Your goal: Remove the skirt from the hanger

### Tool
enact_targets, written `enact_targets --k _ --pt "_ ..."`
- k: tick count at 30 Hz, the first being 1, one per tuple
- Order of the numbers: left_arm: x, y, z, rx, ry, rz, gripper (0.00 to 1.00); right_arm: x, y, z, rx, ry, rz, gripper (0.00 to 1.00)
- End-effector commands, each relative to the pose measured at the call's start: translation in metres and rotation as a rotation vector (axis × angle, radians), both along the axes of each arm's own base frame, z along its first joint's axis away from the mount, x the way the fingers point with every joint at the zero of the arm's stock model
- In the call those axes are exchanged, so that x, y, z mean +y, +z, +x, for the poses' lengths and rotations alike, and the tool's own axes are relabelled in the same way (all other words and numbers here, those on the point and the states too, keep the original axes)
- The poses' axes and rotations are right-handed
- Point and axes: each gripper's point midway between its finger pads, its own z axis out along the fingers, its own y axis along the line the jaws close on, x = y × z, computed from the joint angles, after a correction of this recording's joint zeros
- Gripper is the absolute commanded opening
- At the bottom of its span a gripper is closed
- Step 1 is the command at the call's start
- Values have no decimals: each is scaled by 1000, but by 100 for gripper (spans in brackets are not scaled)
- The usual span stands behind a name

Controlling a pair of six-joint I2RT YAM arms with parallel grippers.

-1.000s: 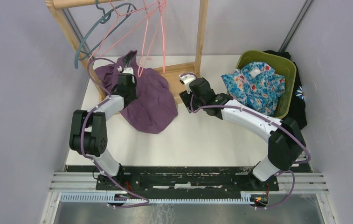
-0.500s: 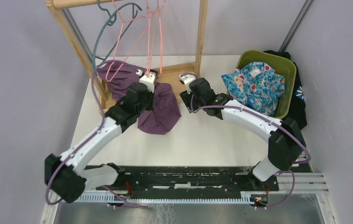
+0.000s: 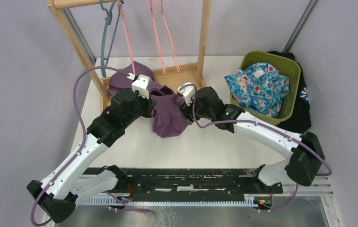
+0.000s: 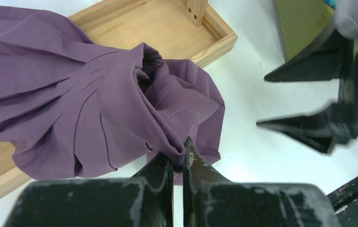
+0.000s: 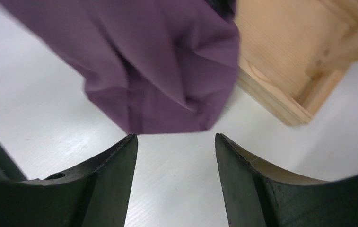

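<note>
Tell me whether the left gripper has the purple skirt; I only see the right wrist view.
Observer: Yes. The left wrist view shows the left gripper shut on a fold of the purple skirt.
Operator: Is it off the hanger?
Observer: Cannot tell. In the top view, one pink hanger runs from the rail down to the skirt's far edge; whether it is attached there is hidden.
Operator: What sits off to my right?
Observer: A green bin holding flowered cloth.
</note>
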Motion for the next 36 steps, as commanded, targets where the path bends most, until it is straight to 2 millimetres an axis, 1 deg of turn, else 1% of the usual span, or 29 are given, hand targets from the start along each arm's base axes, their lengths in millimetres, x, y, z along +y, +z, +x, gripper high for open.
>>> enact_targets --k 1,3,5,6,12,14,15,18,19,20,21,23,24,26,27,28,29,30,32,34,36 --pt "-21 54 2 -106 -76 -107 3 45 50 -26 -182 218 131 68" --pt "-25 63 0 -116 -95 -123 3 57 61 -26 -223 239 165 68" --pt "-28 69 -3 -125 -113 -134 3 67 71 -20 -260 241 198 68" --pt "-29 71 -4 -128 -117 -136 3 73 72 -16 -276 240 201 69" --pt "-24 75 -13 -131 -127 -136 3 95 70 21 -364 192 156 70" --pt "-21 78 -16 -137 -127 -138 3 104 67 27 -362 197 150 70" --pt "-20 79 -18 -139 -126 -139 3 110 68 27 -355 212 158 70" --pt "-18 82 -21 -147 -130 -150 3 125 59 29 -324 234 174 70" --pt "-18 83 -22 -148 -132 -153 3 129 57 31 -317 237 173 67" --pt "-19 83 -23 -146 -135 -157 3 131 51 32 -306 236 165 60" --pt "-18 83 -24 -145 -136 -158 3 132 48 33 -295 230 158 46" --pt "-18 79 -24 -137 -134 -148 3 130 46 35 -278 218 136 8" --pt "-17 75 -24 -130 -129 -136 3 126 47 35 -271 201 123 2" --pt "-12 63 -20 -117 -99 -107 3 114 51 38 -275 149 101 1" --pt "-10 56 -17 -107 -81 -92 5 105 56 39 -287 118 90 1" --pt "-7 46 -12 -93 -51 -74 11 96 60 40 -299 87 80 1" --pt "-4 37 -7 -79 -19 -57 18 84 64 40 -311 52 64 1" --pt "0 26 -1 -64 17 -34 20 71 69 41 -329 8 46 1" --pt "4 10 10 -42 79 -6 24 42 79 40 -365 -83 14 1" --pt "7 -2 22 -30 140 16 32 11 97 40 -418 -188 8 1" --pt "10 -11 34 -31 202 28 37 -20 115 36 -470 -282 3 1"
